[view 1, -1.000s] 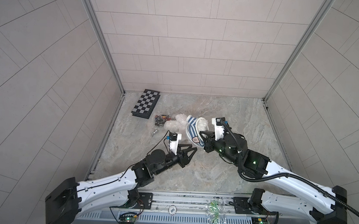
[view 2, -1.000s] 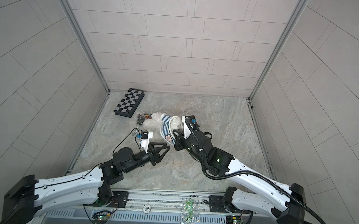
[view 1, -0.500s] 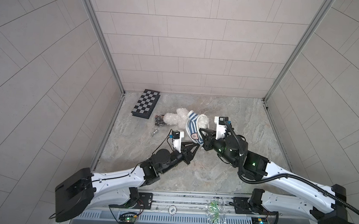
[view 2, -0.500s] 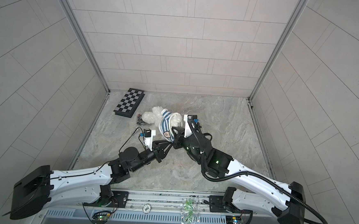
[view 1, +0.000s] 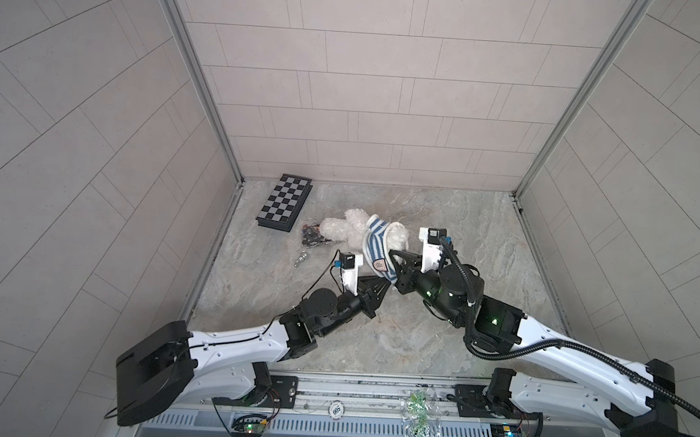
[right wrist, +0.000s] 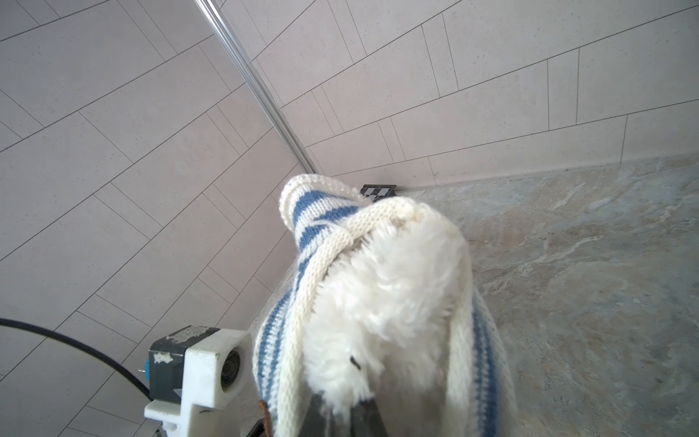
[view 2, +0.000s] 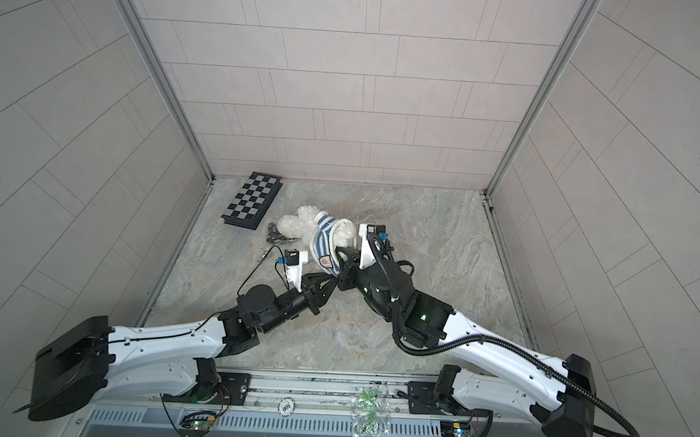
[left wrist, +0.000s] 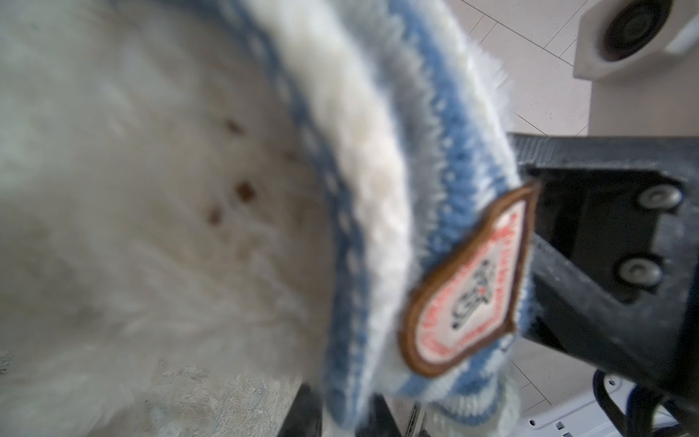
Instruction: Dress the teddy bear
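**Fig. Hem pinch, both top views.** The fluffy white plush teddy bear lies on the marbled stone floor just beside the folded black-and-white chessboard. Its long axis runs from the board's near corner away toward my right arm. The end nearest the board is bare fur. The end away from the board sits inside the blue-and-white striped knitted shirt, and a tuft of fur pokes out of a knit opening in the right wrist view. I cannot tell which end is the head.

Both grippers meet at the shirt's loose hem, on the side of the bear turned away from the board, by the brown-edged sewn badge. The right gripper is clenched on that hem, with knit bunched round its jaws. The left gripper points at the hem from below, tips touching or nearly touching the knit. Its jaws stand close together, but I cannot tell whether they have hold of the cloth.

Both arms are about equally near, so I judge the next move depends on direction. The hem has to travel along the bear's axis toward the board, with the two pinches kept apart so the opening stays wide.
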{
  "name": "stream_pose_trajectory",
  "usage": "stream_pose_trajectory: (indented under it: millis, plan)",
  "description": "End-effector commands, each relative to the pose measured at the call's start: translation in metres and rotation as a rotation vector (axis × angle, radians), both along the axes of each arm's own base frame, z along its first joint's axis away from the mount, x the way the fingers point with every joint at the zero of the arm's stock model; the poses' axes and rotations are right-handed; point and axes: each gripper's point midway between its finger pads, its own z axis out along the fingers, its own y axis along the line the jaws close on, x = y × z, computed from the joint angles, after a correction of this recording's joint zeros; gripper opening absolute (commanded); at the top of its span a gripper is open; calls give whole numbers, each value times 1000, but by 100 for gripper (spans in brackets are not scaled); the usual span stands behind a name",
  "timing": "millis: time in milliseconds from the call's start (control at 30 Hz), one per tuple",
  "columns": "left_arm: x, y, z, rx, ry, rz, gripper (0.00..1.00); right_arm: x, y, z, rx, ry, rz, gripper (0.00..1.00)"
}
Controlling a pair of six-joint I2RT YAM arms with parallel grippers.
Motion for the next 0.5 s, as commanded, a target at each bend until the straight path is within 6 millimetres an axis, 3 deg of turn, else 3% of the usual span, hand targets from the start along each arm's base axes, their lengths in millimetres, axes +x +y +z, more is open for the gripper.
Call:
stream_pose_trajectory:
  millis: [0,167,467]
  plan:
    - [-1,-4,20,-38,-32,-10,12,-2,-6,27,92,-51,-16,0]
    - [4,-4,8,0,-3,12,0,-3,-8,33,113,-64,-17,0]
    - [21,-2,-36,127,86,89,0,-8,-13,43,153,-69,-14,0]
